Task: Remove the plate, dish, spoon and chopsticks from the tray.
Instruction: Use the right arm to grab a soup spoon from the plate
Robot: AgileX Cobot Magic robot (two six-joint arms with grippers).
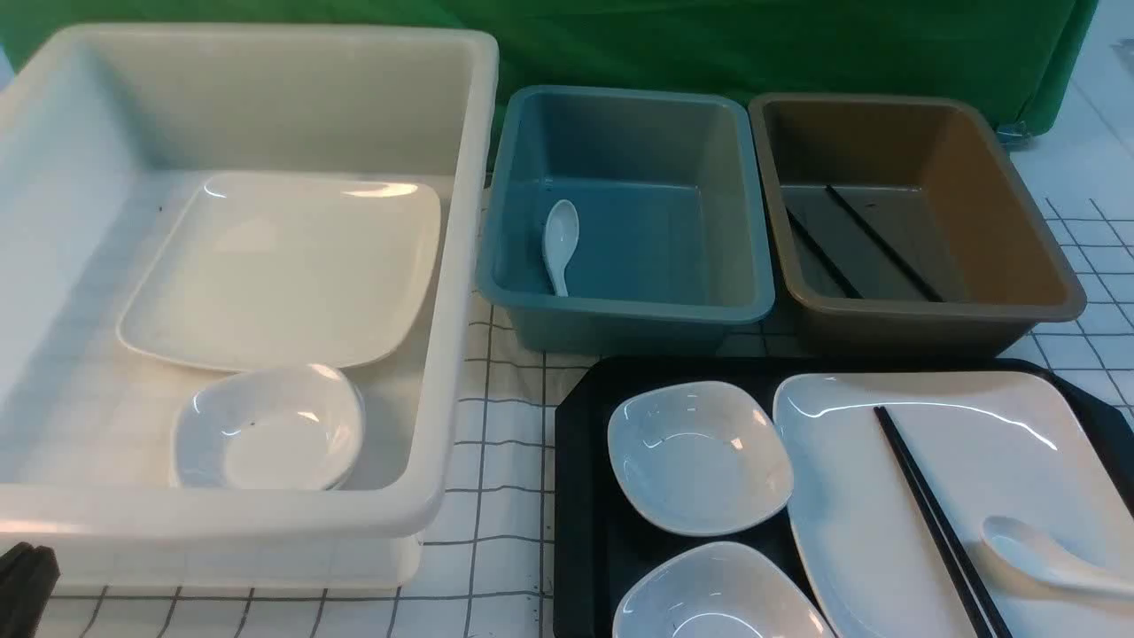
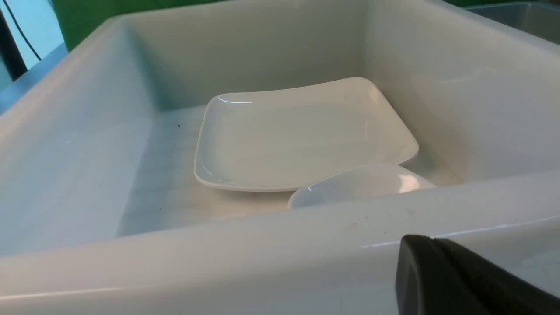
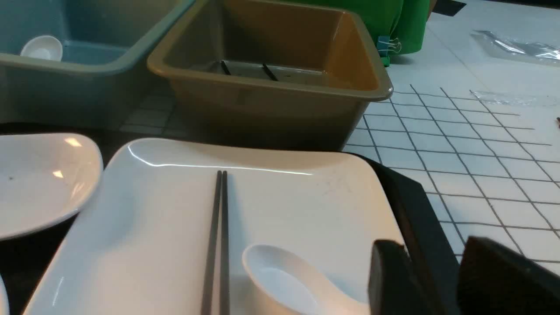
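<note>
The black tray point(image 1: 585, 496) lies at the front right. On it stand two small white dishes point(image 1: 700, 456) point(image 1: 713, 594) and the large white plate point(image 1: 974, 461). The black chopsticks point(image 1: 930, 514) and the white spoon point(image 1: 1032, 554) lie on the plate. In the right wrist view my right gripper point(image 3: 431, 245) is open and empty over the tray's right rim point(image 3: 415, 205), close to the spoon point(image 3: 284, 280), the chopsticks point(image 3: 218, 227) and the plate point(image 3: 284, 197). My left gripper point(image 2: 433, 238) is shut and empty, just outside the white tub's near wall, and shows at the bottom left corner point(image 1: 22, 580) of the front view.
A big white tub point(image 1: 469, 266) at left holds another plate point(image 1: 283, 266) and a small dish point(image 1: 266, 430). A blue tub point(image 1: 620, 315) holds a white spoon point(image 1: 560, 239). A brown tub point(image 1: 1045, 283) holds black chopsticks point(image 1: 886, 244). Checked cloth covers the table.
</note>
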